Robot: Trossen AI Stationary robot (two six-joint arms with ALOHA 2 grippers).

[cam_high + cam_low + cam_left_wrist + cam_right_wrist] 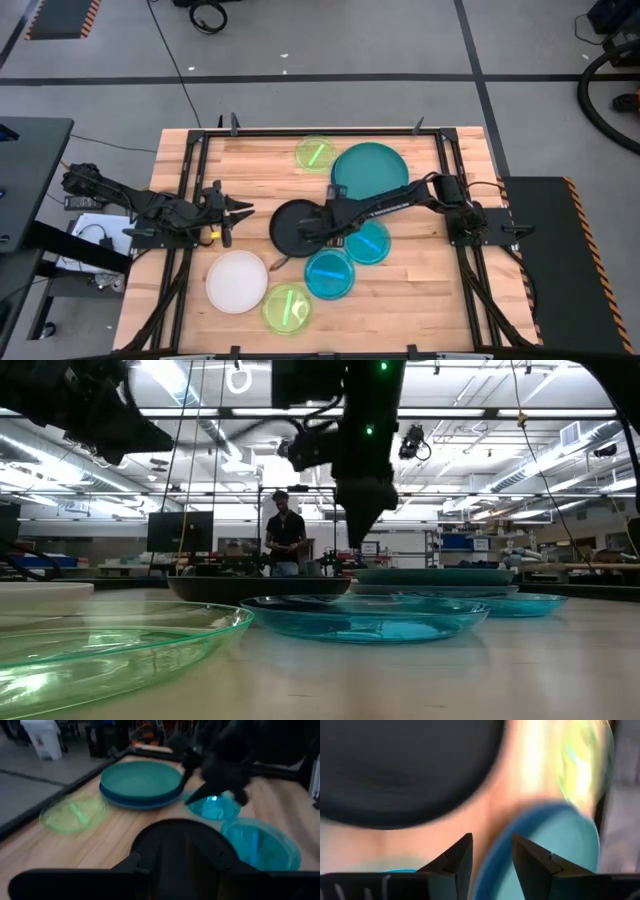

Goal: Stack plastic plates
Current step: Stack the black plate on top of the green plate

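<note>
The black plate (292, 225) lies flat mid-table, also seen in the left wrist view (185, 845) and the right wrist view (405, 765). My right gripper (315, 229) (492, 852) is open and hovers over the black plate's right rim, touching nothing; in the low view (357, 540) it points down above the plates. The teal plate (370, 170) (141, 780) rests on a blue plate (140, 802). Two cyan plates (330, 273) (369, 242) lie near it. The white plate (237, 281) and a lime plate (287, 308) lie near the front. Another lime plate (315, 153) lies far. My left gripper (235, 212) waits left of the black plate.
A black metal frame (190, 200) borders the wooden table (420, 290) on the left, right and far sides. Bare wood shows at the near right. A person (285, 540) stands in the room beyond the table.
</note>
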